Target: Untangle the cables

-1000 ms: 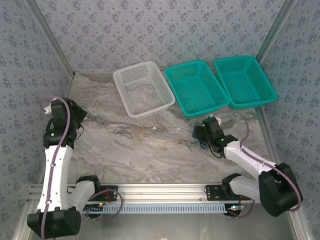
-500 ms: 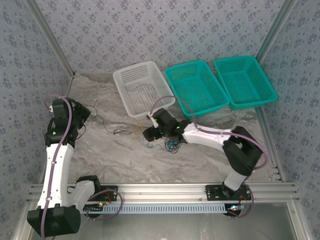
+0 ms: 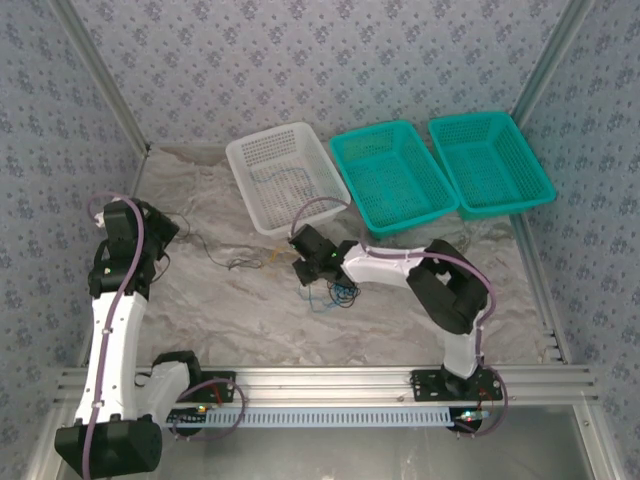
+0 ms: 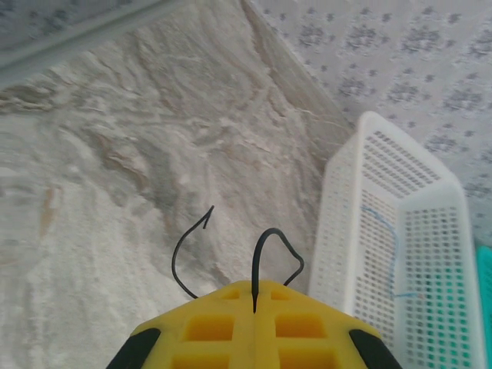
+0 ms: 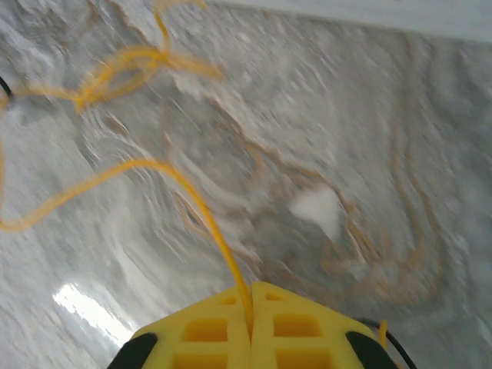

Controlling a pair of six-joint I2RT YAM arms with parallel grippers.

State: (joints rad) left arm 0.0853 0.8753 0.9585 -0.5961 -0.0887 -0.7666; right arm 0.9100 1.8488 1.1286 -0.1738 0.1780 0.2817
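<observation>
Right wrist view: the right gripper (image 5: 250,304), yellow fingers clenched, pinches a thin curly yellow cable (image 5: 134,163) trailing over the marbled table (image 5: 384,138). At left, the left gripper (image 4: 254,290) clamps a looping black cable (image 4: 269,230); beyond it, a thin blue cable (image 4: 395,257) lies in the white plastic basket (image 4: 342,207).

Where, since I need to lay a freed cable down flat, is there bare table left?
Bare: the near strip of table between the cables and the rail; the back-left corner beside the white basket. Crowded: the middle before that basket, where the cables lie and the right claw pinches a yellow cable.
</observation>
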